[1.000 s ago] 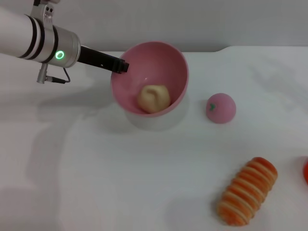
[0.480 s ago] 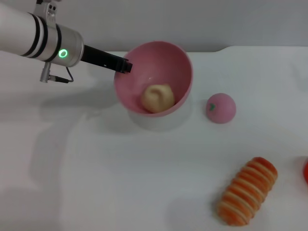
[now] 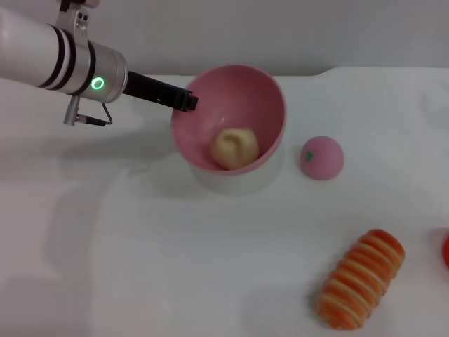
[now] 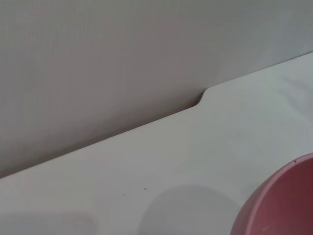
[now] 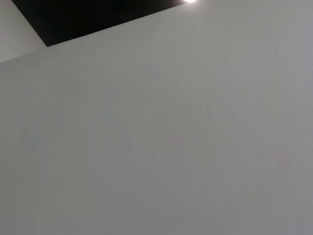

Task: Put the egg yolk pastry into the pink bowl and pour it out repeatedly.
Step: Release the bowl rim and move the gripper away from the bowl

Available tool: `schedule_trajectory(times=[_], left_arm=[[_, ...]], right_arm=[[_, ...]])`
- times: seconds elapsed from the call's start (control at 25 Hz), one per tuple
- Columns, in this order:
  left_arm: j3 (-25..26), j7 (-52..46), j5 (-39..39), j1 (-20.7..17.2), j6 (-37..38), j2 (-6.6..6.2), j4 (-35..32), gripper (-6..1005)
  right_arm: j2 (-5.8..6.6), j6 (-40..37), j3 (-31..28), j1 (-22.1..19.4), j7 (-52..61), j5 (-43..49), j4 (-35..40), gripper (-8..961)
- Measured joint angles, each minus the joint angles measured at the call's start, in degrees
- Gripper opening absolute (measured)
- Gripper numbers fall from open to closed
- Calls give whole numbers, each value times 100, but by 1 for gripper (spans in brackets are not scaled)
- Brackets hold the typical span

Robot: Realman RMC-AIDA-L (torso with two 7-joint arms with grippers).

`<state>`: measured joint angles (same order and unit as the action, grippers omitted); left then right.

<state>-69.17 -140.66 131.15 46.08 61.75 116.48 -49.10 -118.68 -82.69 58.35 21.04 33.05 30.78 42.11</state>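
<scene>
The left gripper reaches in from the robot's left side and its dark fingers are pinching the rim of the pink bowl on the side nearest to the arm. The bowl is tilted, with its opening turned toward the camera and a little to the robot's right, and it seems to be lifted from the white table, because a soft shadow lies under it. In the left wrist view only a curved piece of the bowl's pink wall shows at the corner, above the table. The egg yolk pastry lies inside the bowl, resting low against the wall close to the front rim, but it is not over the edge. So the first part of this round is done: the pastry is in the bowl and the bowl is held. No pouring looks to be beginning, I think, since the tilt is not yet enough to let the pastry roll out. What comes next is to lower the bowl to the table with the pastry still inside. To the robot's right of the bowl, near but apart, sits a small pink ball with a green mark, and nearer the front lies an orange striped roll. The right gripper is not in any view.
</scene>
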Motion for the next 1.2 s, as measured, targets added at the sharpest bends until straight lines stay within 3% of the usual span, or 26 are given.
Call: schedule_trajectory(times=[0.36, 0.68, 0.96, 1.2], left_arm=[[-27, -26, 51, 16, 181, -12, 16, 128], [-69, -439, 920, 131, 1007, -166, -109, 129], [-149, -661, 1784, 171, 1326, -57, -105, 129], [-432, -763, 1813, 134, 1413, -21, -96, 130]], right_arm=[[-8, -5, 37, 26, 46, -8, -7, 483], [1, -12, 36, 43, 58, 5, -24, 482], [3, -7, 36, 50, 63, 15, -56, 483], [3, -9, 44, 95, 71, 22, -77, 482]])
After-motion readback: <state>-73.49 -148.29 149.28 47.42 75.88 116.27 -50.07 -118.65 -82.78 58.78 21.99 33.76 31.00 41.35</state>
